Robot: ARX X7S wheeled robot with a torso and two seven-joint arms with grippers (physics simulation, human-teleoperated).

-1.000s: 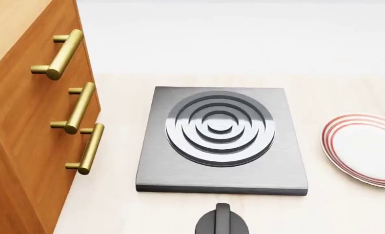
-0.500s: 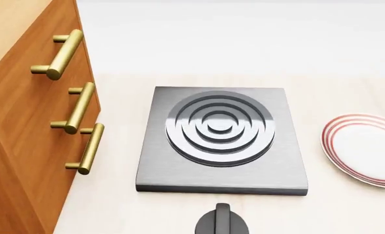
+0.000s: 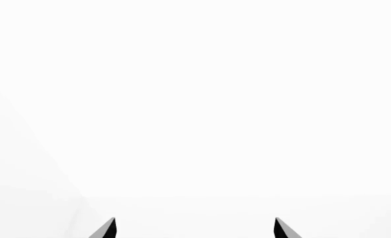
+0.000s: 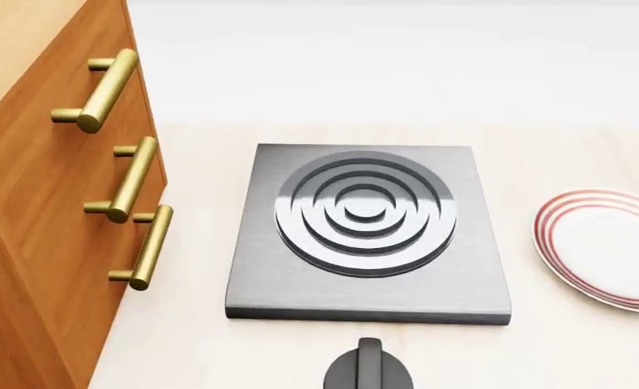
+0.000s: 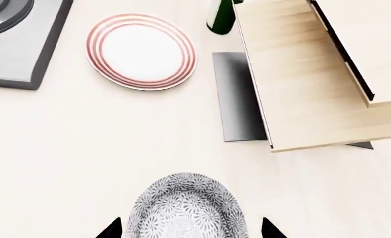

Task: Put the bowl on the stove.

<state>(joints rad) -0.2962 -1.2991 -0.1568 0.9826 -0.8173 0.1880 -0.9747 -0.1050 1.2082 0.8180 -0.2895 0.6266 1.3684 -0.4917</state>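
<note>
Right hand [image 5: 187, 229] spread open, tips flanking the bowl [image 5: 187, 210] on the counter [image 5: 63, 148], well apart from the stove [image 4: 368, 235] beyond the plate [image 5: 141, 51]; left hand [image 3: 194, 228] open on nothing, farther off.

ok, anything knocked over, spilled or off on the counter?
Nothing stands out. The bowl sits upright between the right hand's open fingers, the plate lies flat and the stove is bare.
</note>
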